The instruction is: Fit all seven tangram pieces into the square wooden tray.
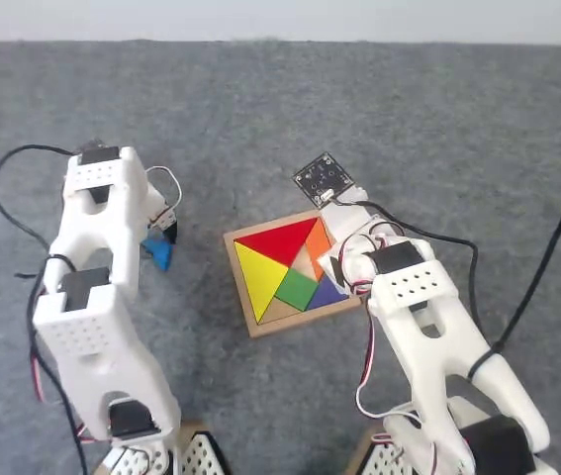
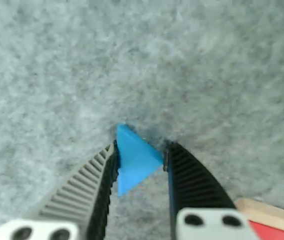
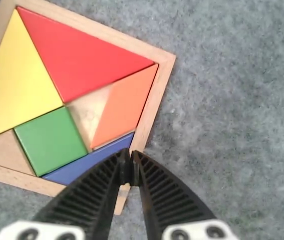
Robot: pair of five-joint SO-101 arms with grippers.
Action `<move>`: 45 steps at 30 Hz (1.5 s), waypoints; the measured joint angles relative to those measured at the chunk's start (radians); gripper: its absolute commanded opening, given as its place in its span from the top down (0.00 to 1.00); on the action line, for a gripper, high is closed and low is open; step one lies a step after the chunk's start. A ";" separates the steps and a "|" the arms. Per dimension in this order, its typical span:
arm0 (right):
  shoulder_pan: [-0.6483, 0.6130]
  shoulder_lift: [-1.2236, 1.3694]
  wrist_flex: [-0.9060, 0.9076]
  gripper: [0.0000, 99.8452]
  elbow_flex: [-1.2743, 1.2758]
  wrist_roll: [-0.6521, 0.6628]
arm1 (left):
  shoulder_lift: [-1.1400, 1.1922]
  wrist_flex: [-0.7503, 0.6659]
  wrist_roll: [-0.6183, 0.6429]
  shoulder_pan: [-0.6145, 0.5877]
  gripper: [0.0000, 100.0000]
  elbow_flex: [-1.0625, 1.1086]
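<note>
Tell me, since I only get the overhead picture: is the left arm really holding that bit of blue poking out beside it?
Observer: Yes. The left wrist camera shows the left hand shut on a light blue triangle, with one finger on each side of it.
Visitor: The right arm hides its own hand from me. Is that one carrying a piece too?
Observer: No. The right hand is shut with nothing between its fingers, and its tip is at the rim of the tray, beside the dark blue piece.
</note>
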 measured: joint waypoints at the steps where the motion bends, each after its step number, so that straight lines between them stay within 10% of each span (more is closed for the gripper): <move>1: 0.000 0.000 0.000 0.98 0.000 0.000 | 0.000 0.006 0.000 0.000 0.88 0.000; 21: 0.000 0.000 0.000 0.98 0.000 0.000 | 0.002 0.055 -0.207 0.025 0.72 0.006; 45: 0.000 0.000 0.000 0.98 0.000 0.000 | 0.005 0.061 -0.296 0.064 0.88 0.003</move>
